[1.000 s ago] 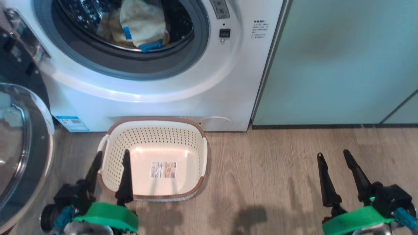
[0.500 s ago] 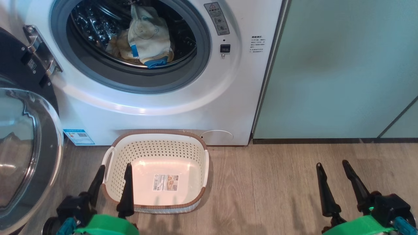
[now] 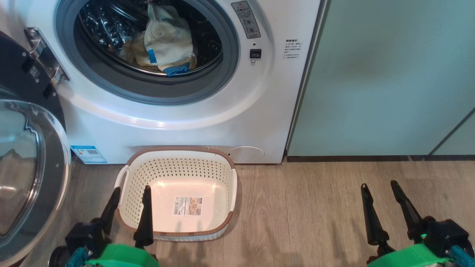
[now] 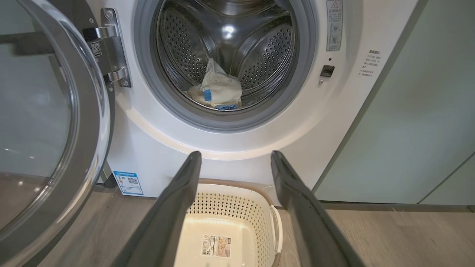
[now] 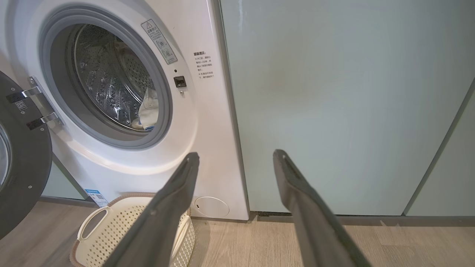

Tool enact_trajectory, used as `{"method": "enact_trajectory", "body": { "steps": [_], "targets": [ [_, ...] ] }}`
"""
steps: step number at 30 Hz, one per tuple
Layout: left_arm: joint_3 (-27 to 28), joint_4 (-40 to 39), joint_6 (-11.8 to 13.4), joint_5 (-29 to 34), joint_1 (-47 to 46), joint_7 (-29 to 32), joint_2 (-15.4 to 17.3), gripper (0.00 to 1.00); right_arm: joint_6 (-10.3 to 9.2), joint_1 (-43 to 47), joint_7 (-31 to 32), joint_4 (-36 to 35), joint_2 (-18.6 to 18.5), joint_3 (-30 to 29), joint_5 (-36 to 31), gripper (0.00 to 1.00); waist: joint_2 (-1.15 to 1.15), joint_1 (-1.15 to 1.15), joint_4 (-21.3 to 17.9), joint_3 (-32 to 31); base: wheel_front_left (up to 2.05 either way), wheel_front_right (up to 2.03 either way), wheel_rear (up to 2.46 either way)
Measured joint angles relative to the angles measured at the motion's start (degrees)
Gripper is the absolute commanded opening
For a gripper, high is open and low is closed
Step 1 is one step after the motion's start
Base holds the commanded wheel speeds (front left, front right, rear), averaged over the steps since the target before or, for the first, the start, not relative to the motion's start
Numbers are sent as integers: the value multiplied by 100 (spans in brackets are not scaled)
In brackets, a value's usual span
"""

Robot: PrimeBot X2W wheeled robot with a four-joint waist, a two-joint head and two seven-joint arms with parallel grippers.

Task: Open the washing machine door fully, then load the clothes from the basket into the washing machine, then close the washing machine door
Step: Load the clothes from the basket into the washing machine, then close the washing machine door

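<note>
Pale-yellow and cream clothes (image 3: 169, 39), one with a bear print and blue trim, lie heaped low in the steel drum (image 3: 100, 26) of the white washing machine (image 3: 178, 111), whose glossy black washing machine door (image 3: 52, 178) stands swung wide on its hinge at the left. The cream perforated basket (image 3: 178, 170) sits on the wood floor (image 3: 315, 207) just below the opening, with a label (image 3: 188, 205) on its bottom. The left gripper (image 3: 132, 189) is spread wide and holds nothing at the basket's near-left corner. The right gripper (image 3: 379, 184) is equally wide and empty, well to the basket's right.
</note>
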Motion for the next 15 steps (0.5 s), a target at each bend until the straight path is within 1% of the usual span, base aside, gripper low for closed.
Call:
{"method": "enact_trajectory", "body": {
  "steps": [5,8,11,15],
  "targets": [
    [-4,5,1,11,-2,0,0,100,0,-1,0,-3,0,-18,-2,100,0,0,6,3,-2,2,0],
    [-5,20,26,11,-2,0,0,100,0,-1,0,-3,0,-20,-10,100,0,0,13,-14,-38,38,0],
    [-5,25,36,26,-2,0,0,100,0,-1,0,-3,0,-20,-10,100,0,0,19,-20,-78,78,0],
    [-5,32,43,51,-10,0,1,100,0,-5,0,-4,1,-19,-9,100,0,2,30,-23,-126,126,0]
  ]
}}
